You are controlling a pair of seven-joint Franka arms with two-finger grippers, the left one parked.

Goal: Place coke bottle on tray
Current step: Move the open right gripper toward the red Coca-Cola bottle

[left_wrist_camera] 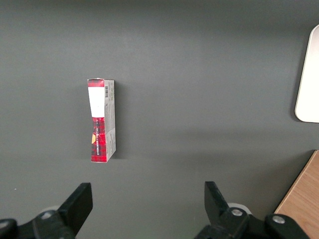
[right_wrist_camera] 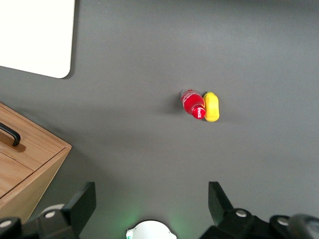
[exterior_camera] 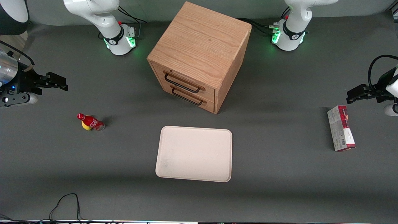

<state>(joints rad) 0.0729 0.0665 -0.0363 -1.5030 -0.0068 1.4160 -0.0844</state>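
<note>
The coke bottle (exterior_camera: 90, 121) (right_wrist_camera: 193, 104) is small and red with a red cap. It stands on the grey table touching a yellow lemon-like lump (exterior_camera: 86, 126) (right_wrist_camera: 212, 106). The cream-white tray (exterior_camera: 194, 154) (right_wrist_camera: 35, 35) lies flat and bare near the table's middle, in front of the wooden cabinet. My gripper (exterior_camera: 60, 82) (right_wrist_camera: 151, 195) hovers open and holds nothing. It is at the working arm's end of the table, farther from the front camera than the bottle and well apart from it.
A wooden drawer cabinet (exterior_camera: 199, 46) (right_wrist_camera: 25, 159) with two black handles stands farther from the front camera than the tray. A red and white carton (exterior_camera: 340, 127) (left_wrist_camera: 101, 119) lies toward the parked arm's end. A black cable (exterior_camera: 67, 202) loops near the front edge.
</note>
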